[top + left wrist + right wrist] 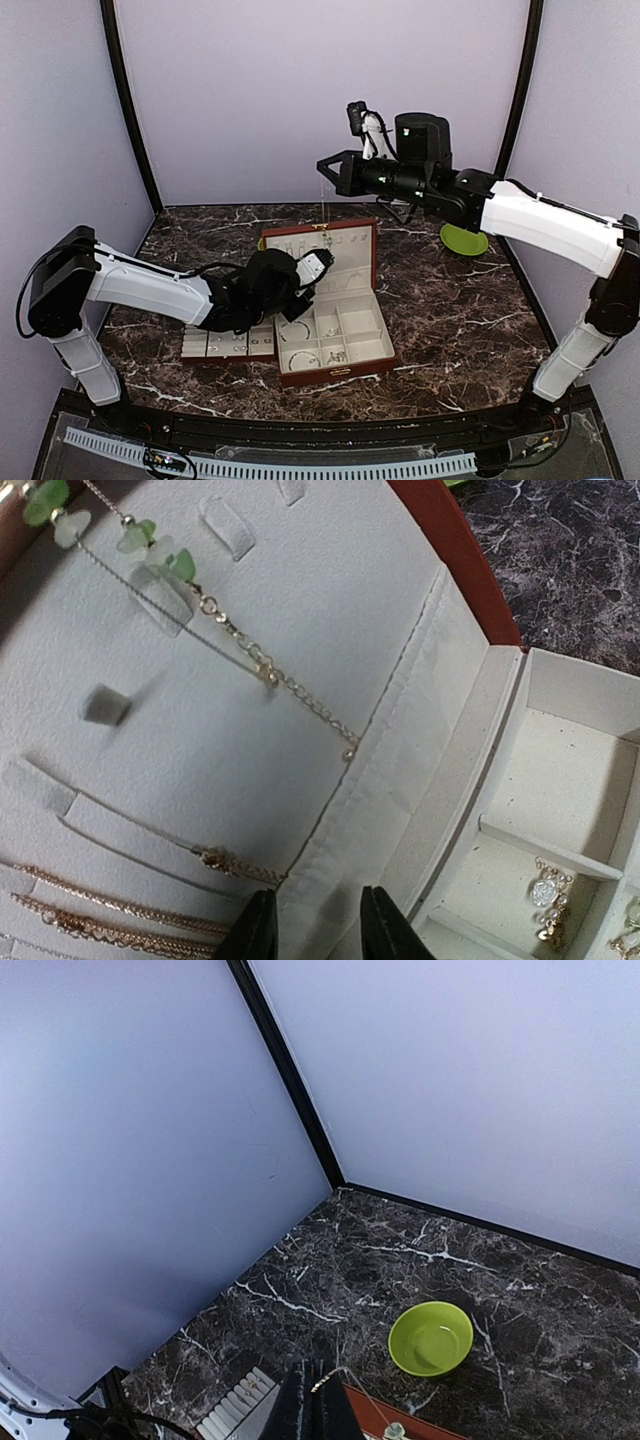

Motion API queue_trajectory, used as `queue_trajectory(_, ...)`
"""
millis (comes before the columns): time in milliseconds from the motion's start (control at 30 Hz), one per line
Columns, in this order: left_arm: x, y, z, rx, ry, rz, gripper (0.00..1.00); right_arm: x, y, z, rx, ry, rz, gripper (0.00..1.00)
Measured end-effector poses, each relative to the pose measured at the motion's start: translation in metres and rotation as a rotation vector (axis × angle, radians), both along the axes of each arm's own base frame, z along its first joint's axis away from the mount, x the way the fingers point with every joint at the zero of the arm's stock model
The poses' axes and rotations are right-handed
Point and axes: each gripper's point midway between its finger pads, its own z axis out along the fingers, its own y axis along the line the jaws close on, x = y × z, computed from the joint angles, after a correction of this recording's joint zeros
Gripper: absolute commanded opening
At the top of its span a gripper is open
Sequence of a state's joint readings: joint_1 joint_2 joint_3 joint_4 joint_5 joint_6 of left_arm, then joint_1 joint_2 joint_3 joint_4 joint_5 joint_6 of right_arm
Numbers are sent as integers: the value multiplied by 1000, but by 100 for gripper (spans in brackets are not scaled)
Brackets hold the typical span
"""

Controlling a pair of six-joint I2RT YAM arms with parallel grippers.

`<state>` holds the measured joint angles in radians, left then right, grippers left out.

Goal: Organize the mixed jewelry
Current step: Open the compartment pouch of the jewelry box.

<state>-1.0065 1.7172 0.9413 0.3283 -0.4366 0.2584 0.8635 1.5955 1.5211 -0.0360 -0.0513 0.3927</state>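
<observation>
My shut right gripper point(328, 166) hangs the chain point(262, 670) vertical on the lid point(330, 590), its end just ahead of my parted left fingers point(256, 930).

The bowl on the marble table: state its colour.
Lime green; the bowl shows best in the right wrist view.

Box point(335, 374) at centre of table point(450, 330), lid point(345, 248) upright behind its compartments. Tray point(225, 345) just left of box. Bowl point(465, 241) behind and right, well apart. Chain point(270, 675) hangs from right gripper point(323, 166) above lid, down against lid. Pieces point(545, 900) in compartments.
</observation>
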Motion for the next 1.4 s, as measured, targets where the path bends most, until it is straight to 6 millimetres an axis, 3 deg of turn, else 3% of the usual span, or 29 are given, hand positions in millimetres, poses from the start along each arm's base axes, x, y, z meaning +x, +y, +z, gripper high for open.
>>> queue_trajectory(200,-1,6,-7,12,1,13,32,2,5,-27,-35,33,9,0)
queue_trajectory(367,-3,11,-12,15,8,21,38,0,6,-37,-44,43,19,0)
queue_trajectory(767,0,13,4,-12,-37,33,44,1,8,-59,-67,64,23,0)
queue_trajectory(1400,9,12,32,-18,-159,37,50,3,9,-59,-63,66,18,0)
